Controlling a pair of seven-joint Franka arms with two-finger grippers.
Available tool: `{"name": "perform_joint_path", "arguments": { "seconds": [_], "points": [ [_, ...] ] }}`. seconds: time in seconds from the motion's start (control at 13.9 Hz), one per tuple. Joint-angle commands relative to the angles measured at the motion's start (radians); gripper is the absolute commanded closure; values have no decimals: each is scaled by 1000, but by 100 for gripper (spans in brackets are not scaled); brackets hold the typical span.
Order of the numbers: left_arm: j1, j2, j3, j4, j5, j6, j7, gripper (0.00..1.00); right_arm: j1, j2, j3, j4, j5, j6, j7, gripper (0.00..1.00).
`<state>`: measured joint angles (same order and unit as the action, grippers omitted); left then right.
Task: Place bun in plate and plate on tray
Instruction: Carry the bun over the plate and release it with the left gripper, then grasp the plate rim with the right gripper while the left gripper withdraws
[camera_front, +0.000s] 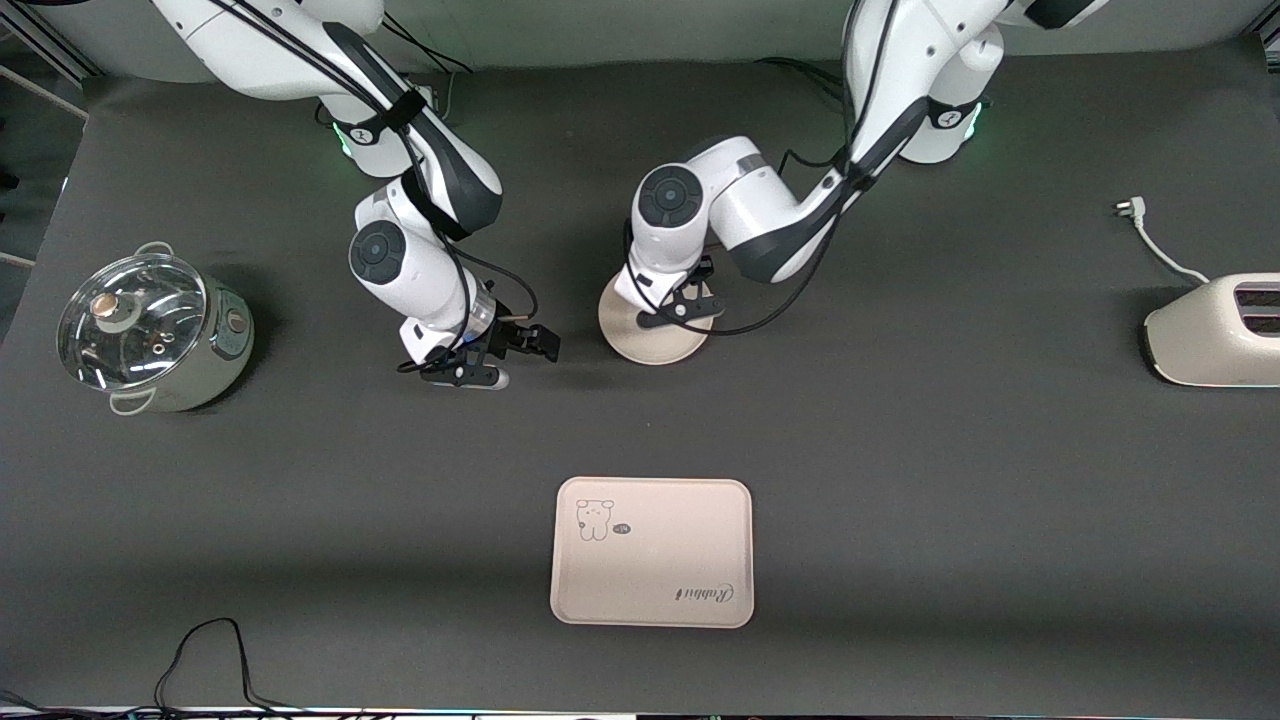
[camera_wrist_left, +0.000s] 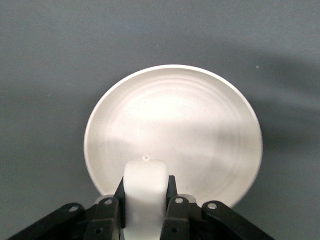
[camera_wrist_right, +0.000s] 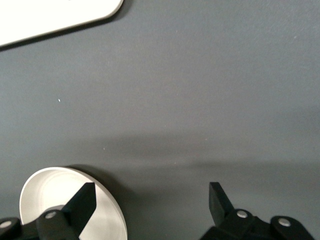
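the left gripper (camera_front: 678, 308) hangs over the plate (camera_front: 655, 345), its fingers (camera_wrist_left: 172, 202) clamped on the bun (camera_wrist_left: 145, 192); in the left wrist view the bun shows as a small white rounded cylinder pinched on two sides, its long axis running out along the fingers and its rounded free end, marked with a tiny dimple, pointing toward the middle of the plate; in the front view the bun is hidden under the gripper; the plate lies flat on the dark table (camera_front: 900, 450), round and cream-white with a raised rim, its inner face showing faint rings, and it sits about midway between the two arms' ends of the table, farther from the front camera than the tray (camera_front: 652, 552); the tray lies flat and well apart from the plate, nearer to the front camera, its long axis running along the table from one arm's end to the other, with the bear drawing in the corner toward the right arm's end and the script near the edge closest to the camera; the right gripper (camera_front: 492, 362) waits beside the plate toward the right arm's end, well above bare table, its fingers (camera_wrist_right: 220, 200) spread wide with nothing between them; a lidded pot (camera_front: 150, 330) stands at the right arm's end of the table; a toaster (camera_front: 1215, 330) with its loose cord (camera_front: 1150, 240) stands at the left arm's end.
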<state>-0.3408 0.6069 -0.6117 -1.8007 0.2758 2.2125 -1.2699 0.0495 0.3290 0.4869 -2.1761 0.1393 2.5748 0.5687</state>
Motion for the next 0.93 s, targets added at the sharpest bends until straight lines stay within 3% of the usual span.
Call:
{"name": "perform_joint_path", "arguments": {
  "seconds": [0.0, 0.36, 0.43, 0.5, 0.57, 0.86],
  "points": [
    [-17, 54, 12, 11, 71, 44, -57, 67, 10, 4, 4, -34, 3, 59, 0, 0],
    [-15, 82, 35, 17, 94, 79, -57, 63, 30, 13, 4, -45, 5, 90, 4, 0],
    [-15, 91, 36, 20, 94, 88, -57, 56, 32, 21, 4, -47, 3, 106, 4, 0],
    [-15, 96, 36, 23, 94, 92, -59, 25, 33, 34, 4, -47, 5, 122, 4, 0],
    [-14, 96, 39, 29, 94, 90, -59, 0, 41, 42, 4, -53, 3, 140, 4, 0],
    [9, 65, 43, 50, 94, 50, -48, 0, 99, 45, 5, -105, 3, 223, 4, 0]
  ]
}}
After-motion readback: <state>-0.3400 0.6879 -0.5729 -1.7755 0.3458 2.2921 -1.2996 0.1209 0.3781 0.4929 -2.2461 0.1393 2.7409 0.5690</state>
